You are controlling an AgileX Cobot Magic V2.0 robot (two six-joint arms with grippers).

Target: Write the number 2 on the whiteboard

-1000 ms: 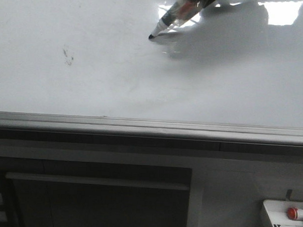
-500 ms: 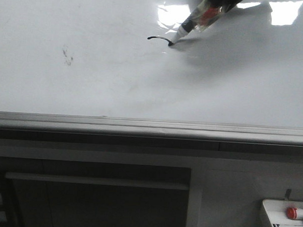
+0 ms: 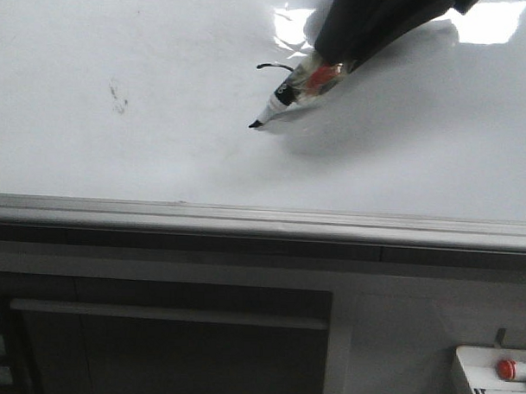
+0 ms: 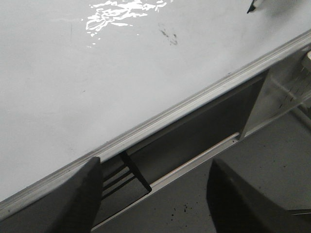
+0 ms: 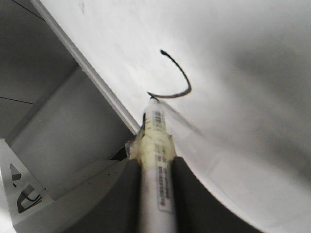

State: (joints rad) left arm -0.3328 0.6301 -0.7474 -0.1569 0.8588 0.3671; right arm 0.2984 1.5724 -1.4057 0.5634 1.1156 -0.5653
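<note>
Right gripper (image 5: 156, 170) clamped on marker (image 3: 294, 92); number 2 (image 5: 176, 77) on whiteboard (image 3: 161, 159) curved, base stroke missing. Left gripper (image 4: 153, 194) spread, idle.

My work surface is the whiteboard (image 3: 161, 150), glossy white with glare near its far edge and a grey rail along the near side. On it sit a curved black stroke (image 5: 176, 77) and a faint dark smudge (image 3: 118, 97), perhaps old ink.
</note>
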